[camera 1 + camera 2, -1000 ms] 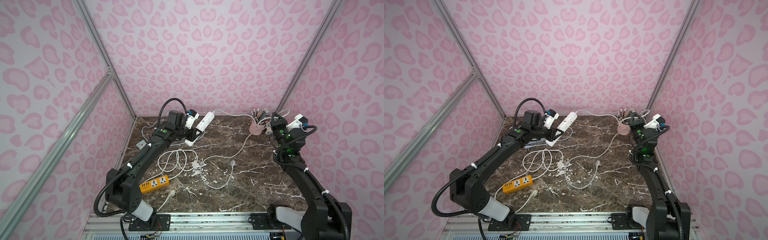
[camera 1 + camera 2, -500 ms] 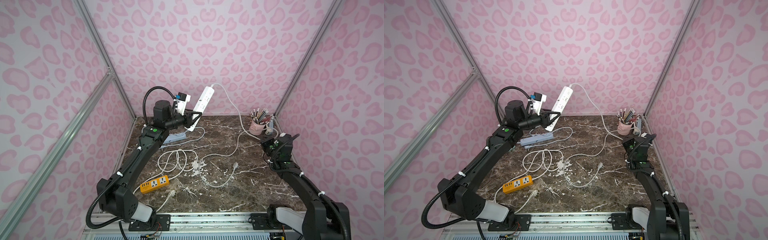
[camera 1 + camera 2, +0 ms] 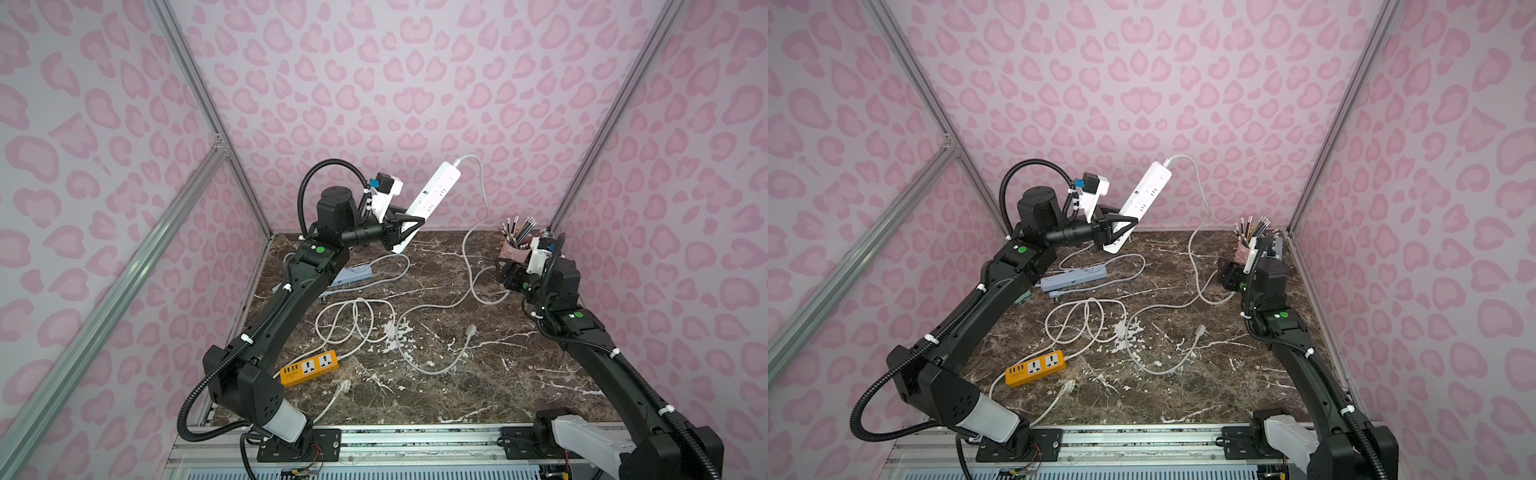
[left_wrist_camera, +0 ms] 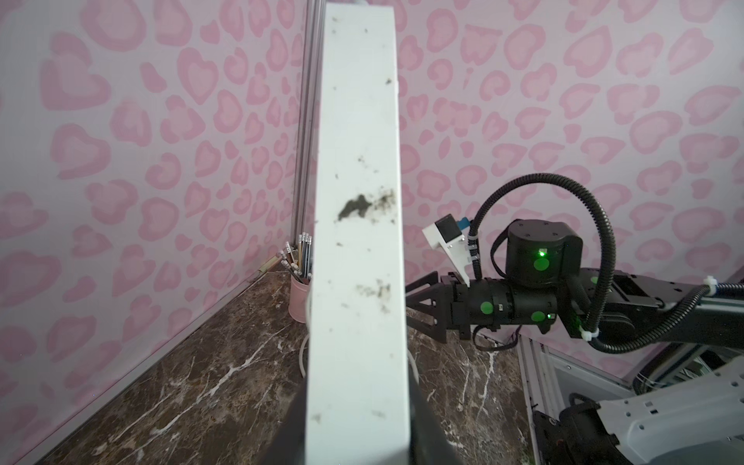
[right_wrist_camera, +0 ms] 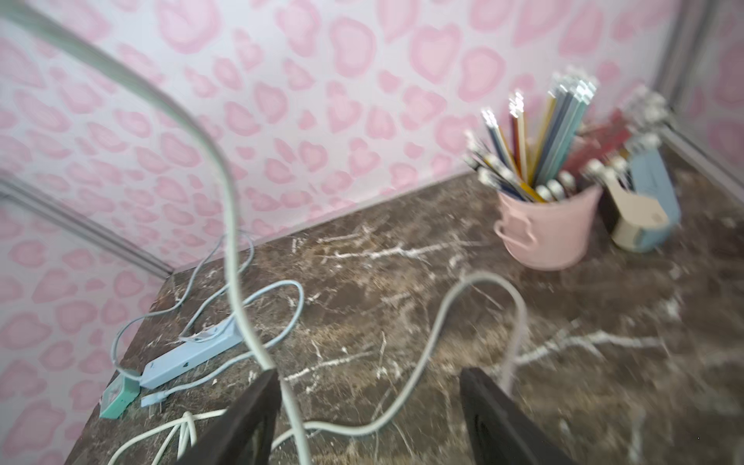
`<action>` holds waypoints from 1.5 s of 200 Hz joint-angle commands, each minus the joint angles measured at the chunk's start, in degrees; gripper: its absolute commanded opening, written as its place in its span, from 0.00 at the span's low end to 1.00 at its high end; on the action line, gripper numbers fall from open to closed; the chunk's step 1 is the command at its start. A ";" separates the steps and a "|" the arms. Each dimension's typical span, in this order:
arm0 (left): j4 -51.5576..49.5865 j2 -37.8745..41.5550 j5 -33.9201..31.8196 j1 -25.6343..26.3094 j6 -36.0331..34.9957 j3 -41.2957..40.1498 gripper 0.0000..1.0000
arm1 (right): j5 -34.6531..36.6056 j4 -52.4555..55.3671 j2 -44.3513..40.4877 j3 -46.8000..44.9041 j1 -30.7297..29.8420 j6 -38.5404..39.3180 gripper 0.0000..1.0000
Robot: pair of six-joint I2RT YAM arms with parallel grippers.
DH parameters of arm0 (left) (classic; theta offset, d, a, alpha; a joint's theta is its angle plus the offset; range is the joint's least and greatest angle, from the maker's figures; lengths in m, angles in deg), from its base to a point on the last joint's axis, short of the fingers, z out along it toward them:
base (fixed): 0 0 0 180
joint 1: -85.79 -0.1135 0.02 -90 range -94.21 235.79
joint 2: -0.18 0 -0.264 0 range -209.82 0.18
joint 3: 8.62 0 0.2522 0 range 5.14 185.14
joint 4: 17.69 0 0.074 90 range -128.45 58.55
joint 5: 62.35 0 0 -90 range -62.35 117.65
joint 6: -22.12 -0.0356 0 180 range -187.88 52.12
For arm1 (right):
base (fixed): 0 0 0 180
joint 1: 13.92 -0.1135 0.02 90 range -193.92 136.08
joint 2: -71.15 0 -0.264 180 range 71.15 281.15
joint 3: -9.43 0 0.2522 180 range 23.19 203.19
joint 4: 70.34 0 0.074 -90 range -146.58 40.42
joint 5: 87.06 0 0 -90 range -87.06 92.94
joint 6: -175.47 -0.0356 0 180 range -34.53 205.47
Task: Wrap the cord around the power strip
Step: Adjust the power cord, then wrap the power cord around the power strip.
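Regrasp step, by my read. Right gripper (image 5: 368, 374) has its jaws wide and holds nothing. Best to close on the cord (image 3: 484, 199) high up near the strip, so the loop stays short (slack could snag the pencil cup (image 3: 513, 249)).

Left gripper (image 3: 405, 226) is clamped on the lower end of the white power strip (image 3: 434, 189) — raised, tilted. The cord drops from the strip's top end, passes just beside one right finger, then curls on the table (image 3: 498, 374) — plug (image 3: 471, 330) loose.

**Blocked and blurred views**

In the left wrist view the white power strip (image 4: 356, 241) is cut off by two picture edges and covers part of the pink pencil cup (image 4: 298, 300). The right wrist view is motion-smeared, and the cord (image 5: 225, 193) there runs out of frame.
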 commanded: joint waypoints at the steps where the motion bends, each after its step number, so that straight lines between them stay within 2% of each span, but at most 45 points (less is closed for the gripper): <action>1: -2.12 -0.16 2.05 0.77 -3.40 0.86 0.03 | -4.55 -15.70 2.71 0.40 -1.37 7.85 0.78; 39: -1.20 1.14 2.77 0.96 -2.10 -1.29 0.03 | -5.06 -33.32 7.86 -1.34 -1.60 6.07 0.78; 60: 1.25 1.77 4.07 0.97 0.04 -3.15 0.03 | -2.82 -39.49 10.67 -1.54 -2.64 8.50 0.72; 79: 3.25 1.75 4.72 1.01 2.12 -4.44 0.03 | -1.38 -42.26 14.06 -0.96 -3.75 12.06 0.56; 95: 4.35 1.36 3.37 0.89 4.31 -4.59 0.03 | 0.78 -45.32 15.32 -2.26 -5.24 14.63 0.29; 106: 4.71 0.75 0.49 0.19 6.53 -4.30 0.03 | 2.57 -43.72 15.81 -2.42 -6.68 16.62 0.16; 123: 6.31 -0.75 -1.51 -1.41 10.35 -3.71 0.03 | 5.78 -35.84 16.87 -0.66 -9.41 19.97 0.05; 141: 8.21 -1.91 -3.15 -1.92 12.30 -2.75 0.03 | 8.64 -27.58 18.28 1.15 -12.66 23.71 0.00; 158: 7.28 -3.83 -5.08 -1.94 11.74 -0.20 0.03 | 10.97 -13.82 21.64 5.87 -16.79 28.71 0.00; 172: 4.07 -5.57 -9.01 -1.55 8.27 2.28 0.03 | 14.49 -5.45 24.27 8.83 -21.03 33.40 0.00; 184: -1.13 -7.67 -15.24 -0.79 3.47 4.79 0.03 | 19.60 1.78 26.53 12.10 -24.69 36.15 0.00; 214: -10.88 -12.75 -26.94 0.10 -9.83 8.16 0.03 | 29.77 6.63 26.14 13.33 -31.06 42.87 0.00; 231: -11.38 -13.34 -30.90 0.08 -16.26 6.11 0.03 | 29.63 8.03 23.47 13.63 -33.57 47.20 0.00; 249: -10.31 -12.79 -29.87 0.23 -23.01 2.40 0.03 | 26.37 8.73 20.01 12.54 -36.92 55.57 0.00; 261: -8.16 -11.55 -27.57 0.43 -27.24 -1.34 0.03 | 26.65 8.73 18.21 12.31 -38.25 60.80 0.00; 276: -5.30 -9.10 -24.15 0.60 -32.92 -7.02 0.03 | 26.09 12.63 17.73 16.39 -37.74 62.68 0.00; 300: 0.47 -4.99 -22.52 0.68 -39.68 -15.16 0.03 | 22.07 19.98 16.71 23.75 -36.04 66.20 0.00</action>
